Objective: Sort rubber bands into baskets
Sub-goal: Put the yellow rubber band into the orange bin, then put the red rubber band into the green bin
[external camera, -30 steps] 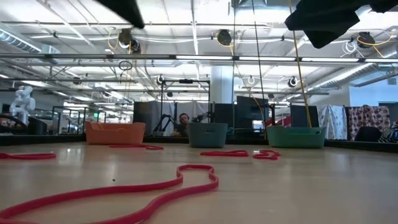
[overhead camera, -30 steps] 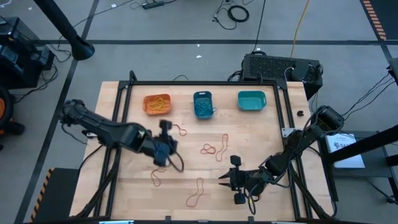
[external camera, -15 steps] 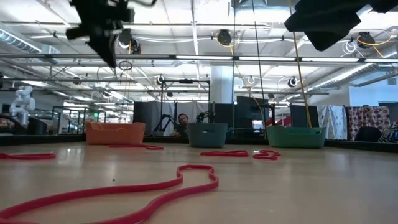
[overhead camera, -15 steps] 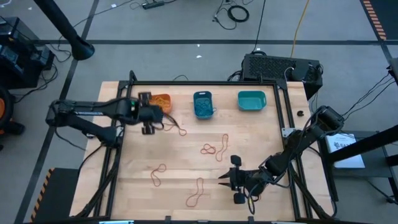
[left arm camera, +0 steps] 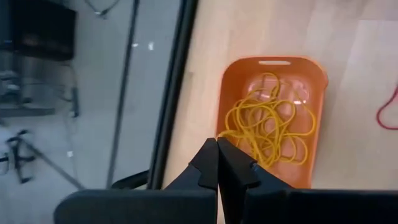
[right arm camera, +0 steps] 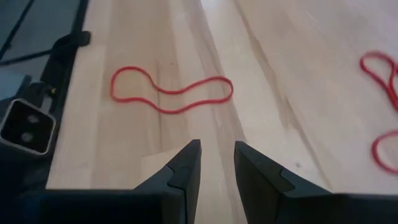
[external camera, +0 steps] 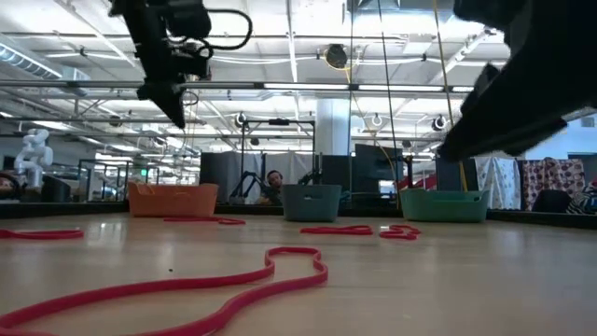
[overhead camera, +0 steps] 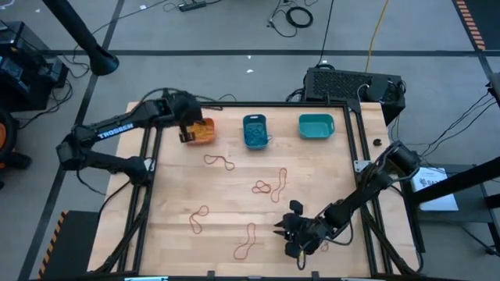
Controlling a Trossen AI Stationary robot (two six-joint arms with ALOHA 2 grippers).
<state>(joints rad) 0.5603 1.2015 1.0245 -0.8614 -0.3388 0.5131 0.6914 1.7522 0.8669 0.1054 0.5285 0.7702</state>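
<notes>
Now I see my left gripper (left arm camera: 217,163) closed, hanging over the orange basket (overhead camera: 200,131) holding yellow rubber bands (left arm camera: 268,129); my right gripper (right arm camera: 216,163), slightly open, hovers near a red rubber band (right arm camera: 171,90) on the worktop (overhead camera: 328,172)

Clearly a large robotics lab or workshop. Open ceiling pipes (external camera: 280,86) at twelve o'clock, cables (overhead camera: 297,16) across grey floor, more rigs behind.
</notes>
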